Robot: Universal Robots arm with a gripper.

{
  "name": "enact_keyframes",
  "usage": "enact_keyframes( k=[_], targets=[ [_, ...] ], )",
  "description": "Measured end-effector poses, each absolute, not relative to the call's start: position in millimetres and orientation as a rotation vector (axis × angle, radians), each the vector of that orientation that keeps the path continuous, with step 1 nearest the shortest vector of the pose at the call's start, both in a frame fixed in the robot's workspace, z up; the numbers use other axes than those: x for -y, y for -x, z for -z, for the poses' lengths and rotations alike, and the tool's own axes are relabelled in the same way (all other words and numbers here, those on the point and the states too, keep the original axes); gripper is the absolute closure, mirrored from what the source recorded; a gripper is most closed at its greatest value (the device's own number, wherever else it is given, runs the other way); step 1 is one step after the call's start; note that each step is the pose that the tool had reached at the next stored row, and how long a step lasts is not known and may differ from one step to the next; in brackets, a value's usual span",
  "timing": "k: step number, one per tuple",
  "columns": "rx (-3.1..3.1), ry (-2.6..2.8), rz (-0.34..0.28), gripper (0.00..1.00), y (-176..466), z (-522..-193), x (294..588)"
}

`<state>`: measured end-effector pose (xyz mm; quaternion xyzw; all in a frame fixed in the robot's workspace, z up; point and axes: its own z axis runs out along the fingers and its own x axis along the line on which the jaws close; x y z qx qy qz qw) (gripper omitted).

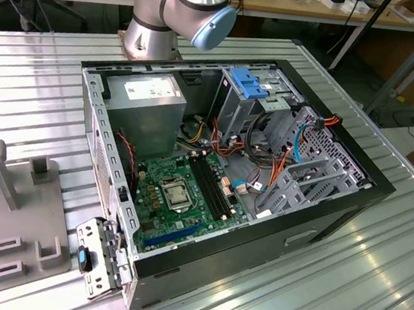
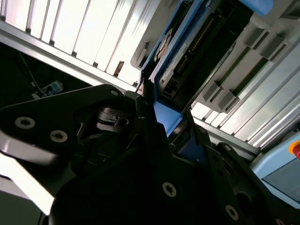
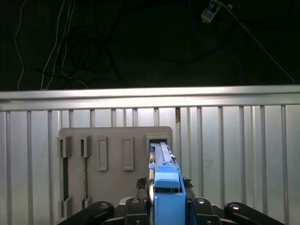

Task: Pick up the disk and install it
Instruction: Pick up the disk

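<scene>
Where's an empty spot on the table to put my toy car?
The ribbed table is bare on the exterior view's right of the computer case, and between the robot base and the grey holder plate. Inside the case it is crowded with cables. The gripper holds the disk.

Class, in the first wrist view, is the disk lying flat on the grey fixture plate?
No, the disk stands on edge, clamped between the fingers of the gripper.

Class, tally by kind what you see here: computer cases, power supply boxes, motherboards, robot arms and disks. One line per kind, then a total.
computer case: 1
power supply box: 1
motherboard: 1
robot arm: 1
disk: 1
Total: 5
</scene>
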<state>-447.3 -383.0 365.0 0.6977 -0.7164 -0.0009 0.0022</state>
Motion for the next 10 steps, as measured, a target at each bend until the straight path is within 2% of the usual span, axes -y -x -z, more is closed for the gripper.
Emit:
enact_keyframes(
  k=[5,10],
  targets=[
    [2.250,-2.186,0.003,0.63,447.6,-366.6,383.0],
    [2.250,-2.186,0.003,0.63,447.7,-387.1,382.9]
  ],
)
